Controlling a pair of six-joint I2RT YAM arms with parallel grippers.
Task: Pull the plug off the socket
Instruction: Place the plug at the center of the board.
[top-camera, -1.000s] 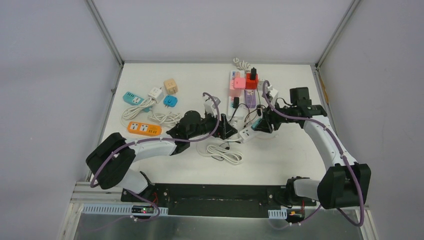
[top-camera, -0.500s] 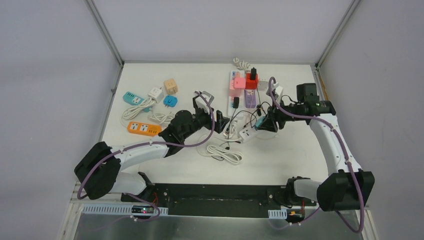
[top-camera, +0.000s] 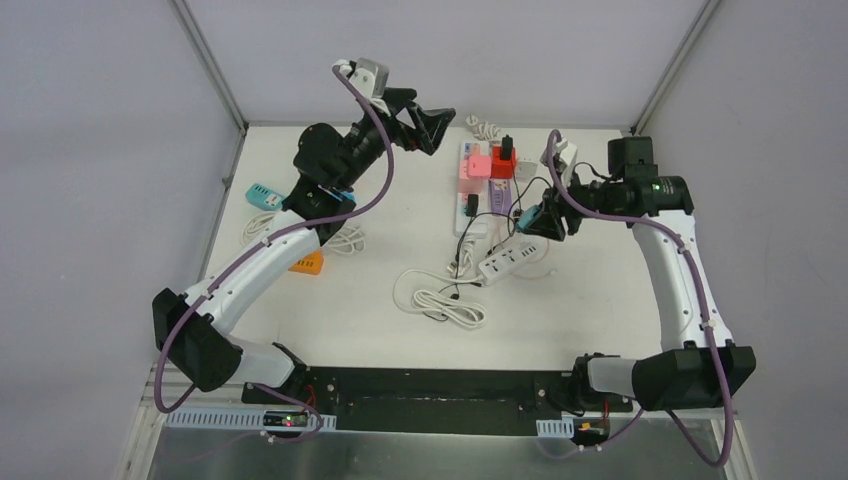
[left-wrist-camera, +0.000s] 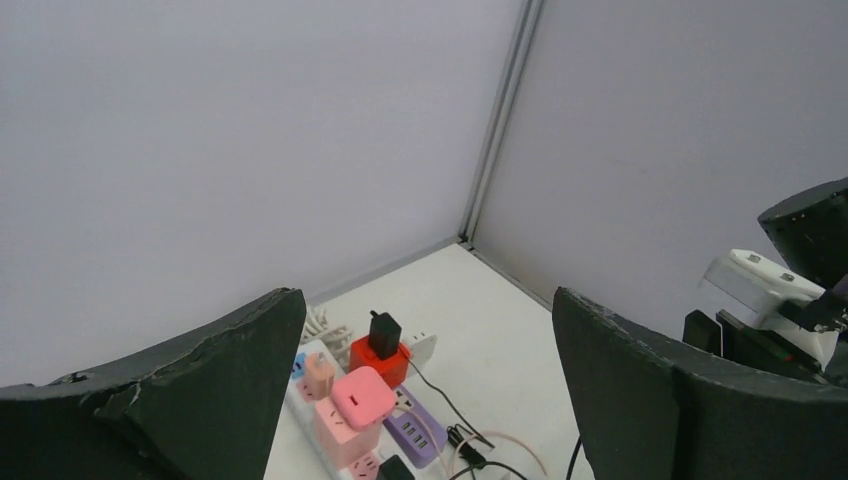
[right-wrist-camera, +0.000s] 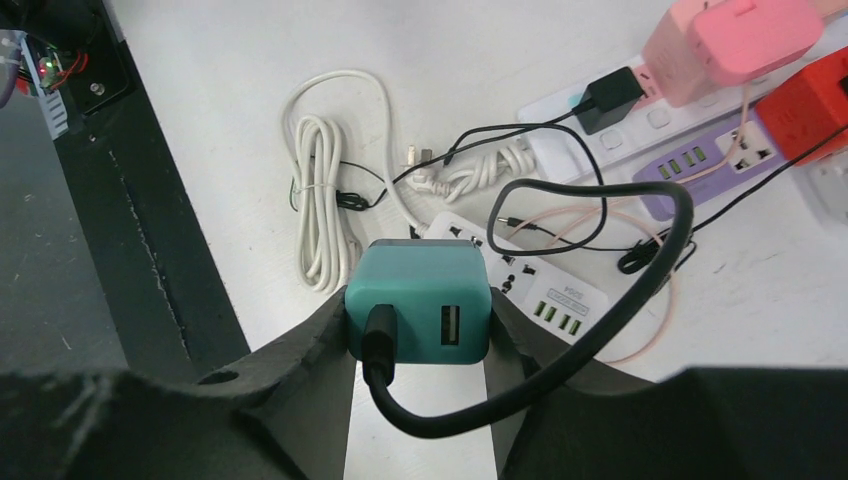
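One wrist view clearly shows the right hand (right-wrist-camera: 420, 318) gripping a teal plug (right-wrist-camera: 420, 285).

The teal plug (right-wrist-camera: 418, 300) is smooth matt plastic; the white socket strip (right-wrist-camera: 530, 278) is glossier plastic.

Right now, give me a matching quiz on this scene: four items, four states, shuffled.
Items:
1. teal charger
2. left gripper
3. white power strip
4. red adapter

States:
A. flat on the table, beside the coiled white cable
B. open, high above the table, holding nothing
C. carries a black plug on top
D. clamped in the right gripper

Pairs: 1-D, 2-B, 3-A, 4-C
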